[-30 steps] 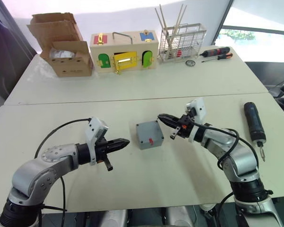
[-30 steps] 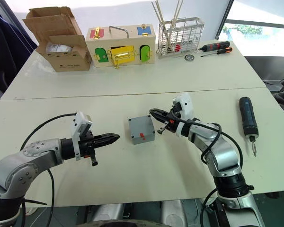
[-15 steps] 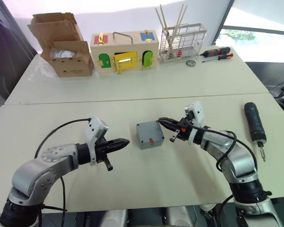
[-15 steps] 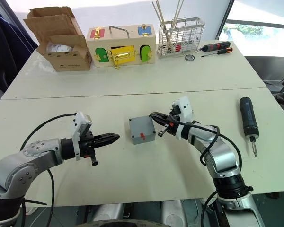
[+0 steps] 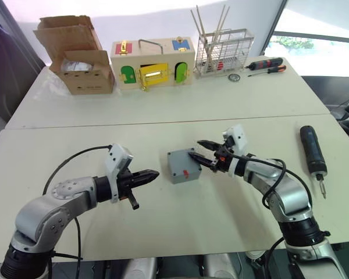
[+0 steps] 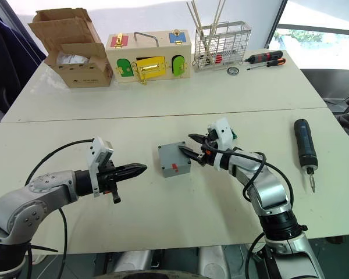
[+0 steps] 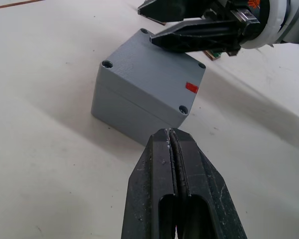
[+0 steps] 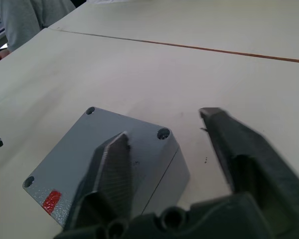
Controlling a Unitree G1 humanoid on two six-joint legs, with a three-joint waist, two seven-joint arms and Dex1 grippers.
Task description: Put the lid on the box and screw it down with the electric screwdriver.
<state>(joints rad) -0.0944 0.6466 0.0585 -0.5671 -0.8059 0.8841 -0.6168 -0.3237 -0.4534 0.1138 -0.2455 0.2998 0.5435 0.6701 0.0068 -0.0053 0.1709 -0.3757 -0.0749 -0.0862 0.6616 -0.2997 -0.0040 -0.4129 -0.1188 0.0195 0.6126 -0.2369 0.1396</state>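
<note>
Two spread right fingers [image 8: 114,169] straddle the box [image 5: 182,165] corner; left fingers [image 7: 179,169] clenched, empty, just beside it

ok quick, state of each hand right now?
Left hand: closed, empty, off the box.
Right hand: open, holding nothing, one finger over the box top, the other past its edge.
</note>
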